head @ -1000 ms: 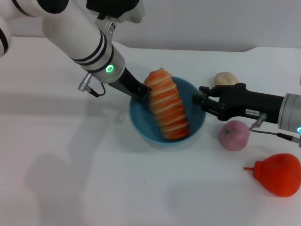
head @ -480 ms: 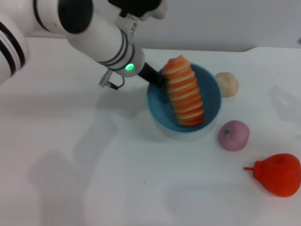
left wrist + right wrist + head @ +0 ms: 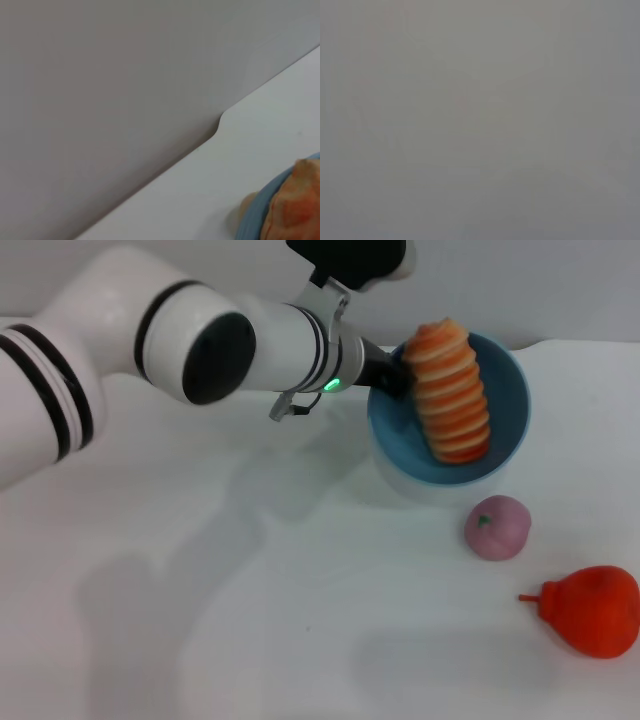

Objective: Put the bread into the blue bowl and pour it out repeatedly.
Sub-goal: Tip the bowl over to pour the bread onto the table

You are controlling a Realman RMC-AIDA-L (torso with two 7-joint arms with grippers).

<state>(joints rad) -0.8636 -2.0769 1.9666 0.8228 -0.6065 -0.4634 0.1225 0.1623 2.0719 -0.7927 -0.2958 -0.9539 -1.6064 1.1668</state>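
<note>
Left gripper (image 3: 392, 380) apparently pinches the tilted blue bowl (image 3: 505, 400) rim, fingers obscured; bread (image 3: 452, 390) inside.

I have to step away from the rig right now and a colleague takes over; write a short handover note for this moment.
Left gripper: at the blue bowl's far-left rim, apparently gripping it; the bowl is lifted and tilted, its hollow facing the head camera.
Right gripper: out of sight; its wrist view shows nothing usable.
Bread: inside the bowl, leaning against the inner wall, one end poking above the rim.
Nearby on the table: pink round fruit, red pear-shaped toy.
Done: bread is in the bowl.
Left: tip it out, then reload and repeat.
</note>
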